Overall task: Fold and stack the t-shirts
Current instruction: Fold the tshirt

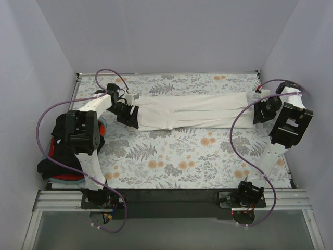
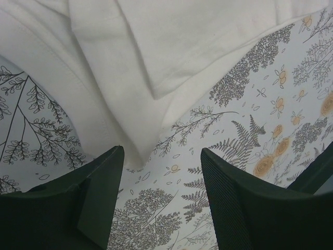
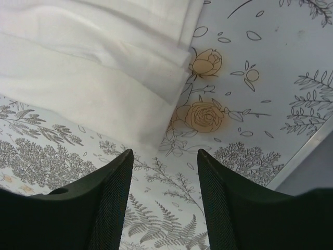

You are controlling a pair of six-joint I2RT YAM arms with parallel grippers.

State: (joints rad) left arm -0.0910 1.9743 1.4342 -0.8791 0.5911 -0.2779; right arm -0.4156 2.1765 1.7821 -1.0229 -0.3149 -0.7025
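Strip of off-white t-shirt (image 1: 192, 110) spans the bench (image 1: 182, 161) toward 12 o'clock; my left end effector (image 1: 129, 116) and right end effector (image 1: 260, 112) gape empty at its 9 and 3 o'clock ends. Set so, I judge, to lift both ends together.

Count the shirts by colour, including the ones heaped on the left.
off-white shirt: 1
black shirt: 1
red shirt: 1
light teal shirt: 1
Total: 4 in view. The three coloured ones overlap, so more could be hidden beneath them.
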